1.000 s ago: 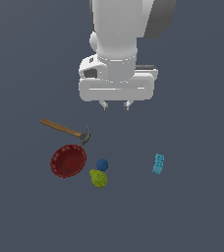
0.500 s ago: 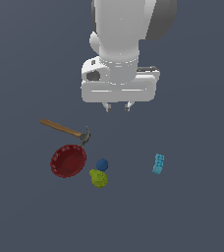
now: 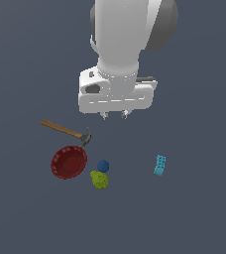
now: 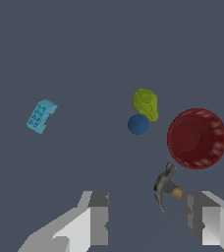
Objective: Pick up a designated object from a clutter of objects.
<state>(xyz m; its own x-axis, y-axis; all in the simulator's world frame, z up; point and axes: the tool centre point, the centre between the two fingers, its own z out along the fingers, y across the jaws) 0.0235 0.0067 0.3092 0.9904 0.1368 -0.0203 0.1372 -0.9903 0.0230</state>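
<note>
Here, the end effector [image 3: 114,115] is seen hanging above the counter [image 3: 199,213], with only two short fingertips [image 3: 105,116] showing below the white wrist body in the exterior view; the rest of each finger is hidden by that body. In the wrist view the two fingers [image 4: 98,216] are seen well apart with nothing between them, and both are cut off by the picture's edge.

The red bowl [image 3: 69,161] is found on the counter toward the exterior view's left, lower in that picture than the end effector and apart from it. It is seen resting on its base with its hollow facing upward; being round, no long axis can be given for it. Its ribbed rim is only faintly made out, as pale flecks around the edge in the wrist view.

The hammer [image 3: 65,131] is laid just beside the bowl, its dark head nearest the bowl's rim and its wooden handle running away toward the exterior view's left; whether head and rim touch cannot be told. In the wrist view the handle is partly covered by one finger. The blue ball [image 3: 103,165] is seen touching or nearly touching the pear [image 3: 99,179], both near the bowl. The cyan brick [image 3: 160,164] is set well apart, toward the exterior view's right, its studs too small to count.
</note>
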